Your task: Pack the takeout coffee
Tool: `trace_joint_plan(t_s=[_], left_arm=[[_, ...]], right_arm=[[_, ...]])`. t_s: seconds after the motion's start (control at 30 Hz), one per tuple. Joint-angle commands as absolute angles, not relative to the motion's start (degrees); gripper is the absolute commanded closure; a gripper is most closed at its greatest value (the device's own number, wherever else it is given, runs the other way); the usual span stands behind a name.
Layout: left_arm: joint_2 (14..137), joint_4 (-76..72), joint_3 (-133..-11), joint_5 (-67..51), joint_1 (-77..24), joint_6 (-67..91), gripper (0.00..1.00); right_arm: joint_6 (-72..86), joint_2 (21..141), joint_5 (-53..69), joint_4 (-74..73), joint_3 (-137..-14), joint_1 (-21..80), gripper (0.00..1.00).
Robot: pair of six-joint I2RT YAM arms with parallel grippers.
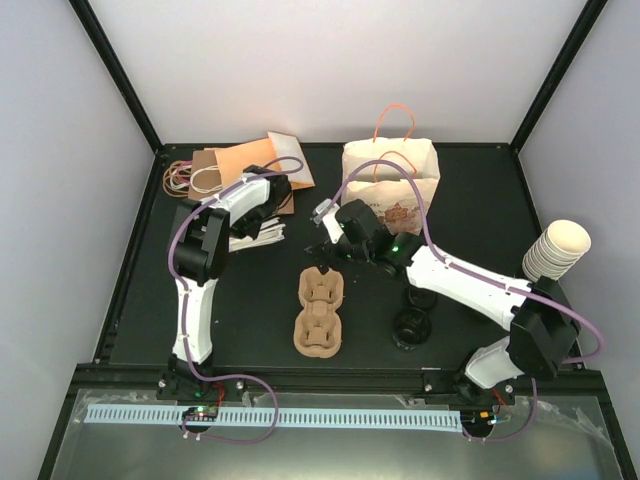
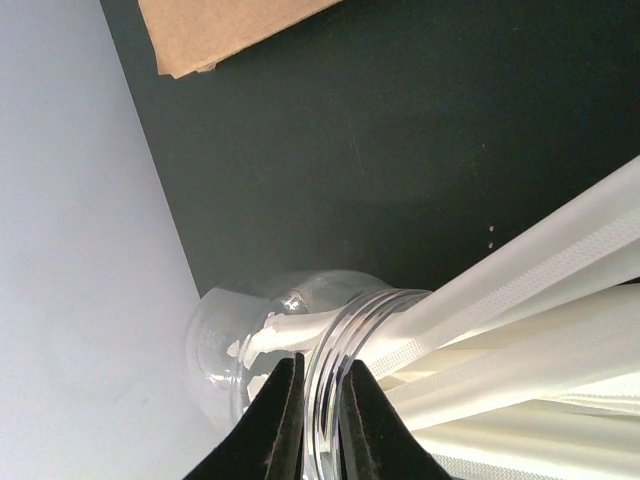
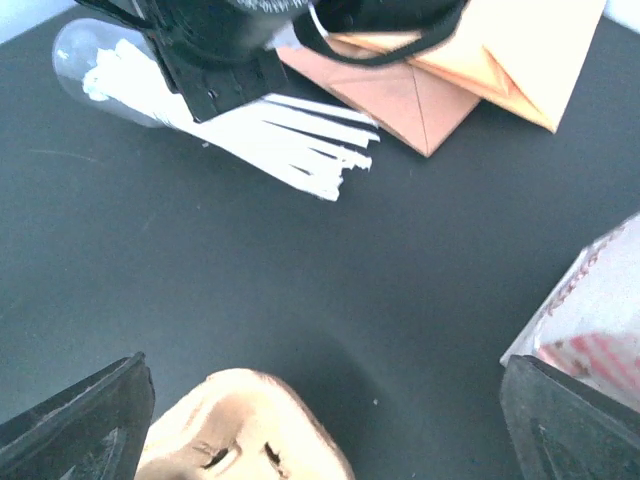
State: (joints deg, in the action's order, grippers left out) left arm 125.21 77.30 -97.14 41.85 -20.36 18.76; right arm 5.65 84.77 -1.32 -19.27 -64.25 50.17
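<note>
One hand pinches clear cup rim

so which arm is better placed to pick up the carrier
Right: the right gripper is open, close to the carrier; the left gripper is shut on the straw cup rim.

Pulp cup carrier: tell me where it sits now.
In the top view the pulp cup carrier lies mid-table between the two arms, just nearer than the open right gripper and left of some dark round items.
</note>
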Motion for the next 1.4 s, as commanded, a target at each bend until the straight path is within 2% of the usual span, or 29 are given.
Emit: trace_joint_plan(t_s=[0.0,0.1,0.33,0.47,0.73,0.9,1.07,1.37], left_arm=[[124.3,69.2,-95.4,29.4,-21.2,20.4,0.98],[123.6,68.7,-94.5,28.9,-21.2,20.1,0.98],[121.8,67.2,-93.2,25.7,-21.2,19.5,0.98],[121.2,67.0,-92.9,24.7,-21.3,18.9,0.99],[119.2,65.3,-88.5,25.3,-22.9,18.3,0.99],[117.8,64.0,-85.3,24.1,-24.6,18.2,0.98],[116.1,62.7,-82.0,21.7,-24.7,19.3,0.98],[112.4,61.9,-77.7,20.0,-24.9,20.9,0.98]], right_arm=[[1.7,82.3,-0.6,-9.3,-62.3,50.0,0.0],[2.5,83.4,-0.6,-9.9,-62.5,49.2,0.0],[-4.1,90.4,15.8,-11.9,-66.7,45.0,0.05],[-7.3,95.3,18.4,-14.2,-70.7,45.1,0.08],[-6.2,97.8,19.5,-13.5,-70.8,45.1,0.1],[-1.7,99.4,22.8,-14.1,-71.2,44.3,0.11],[5.2,103.9,27.6,-19.4,-75.8,43.5,0.18],[15.1,103.6,27.9,-12.6,-71.3,42.0,0.26]])
